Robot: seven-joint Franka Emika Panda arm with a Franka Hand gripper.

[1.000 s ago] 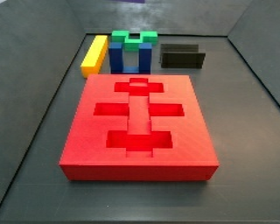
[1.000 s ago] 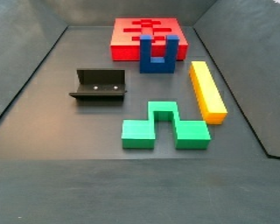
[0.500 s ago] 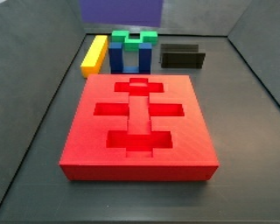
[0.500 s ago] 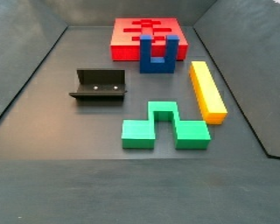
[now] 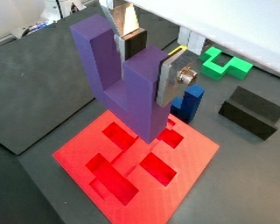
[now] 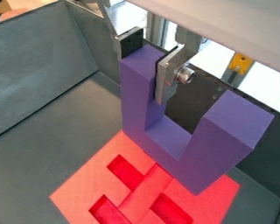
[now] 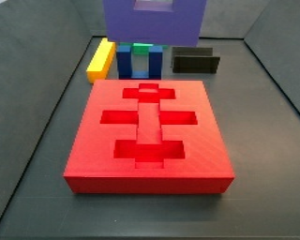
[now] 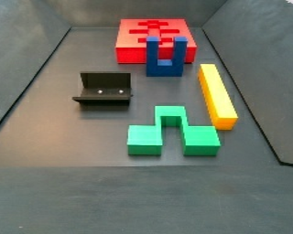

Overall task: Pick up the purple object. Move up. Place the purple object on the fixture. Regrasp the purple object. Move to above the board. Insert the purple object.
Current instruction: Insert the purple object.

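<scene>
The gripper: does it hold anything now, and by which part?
The gripper, above the board, holds the purple object, its fingers clamping one prong.

Dark floor (image 8: 63, 174) bears board (image 8: 135, 38), fixture (image 8: 103, 90), blocks.

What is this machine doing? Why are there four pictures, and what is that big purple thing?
It is a robot arm with a gripper like two flat metal fingers. Two pictures come from cameras on the arm's wrist, looking down past the fingers. Two come from cameras beside the table. The gripper holds the purple object, a U-shaped block, up in the air above the board, the big red slab with sunken shapes in its top. A side view shows the purple object at its top edge. On the floor lie a green block, a yellow bar, a blue block standing by the board, and the fixture, a dark holder.
</scene>
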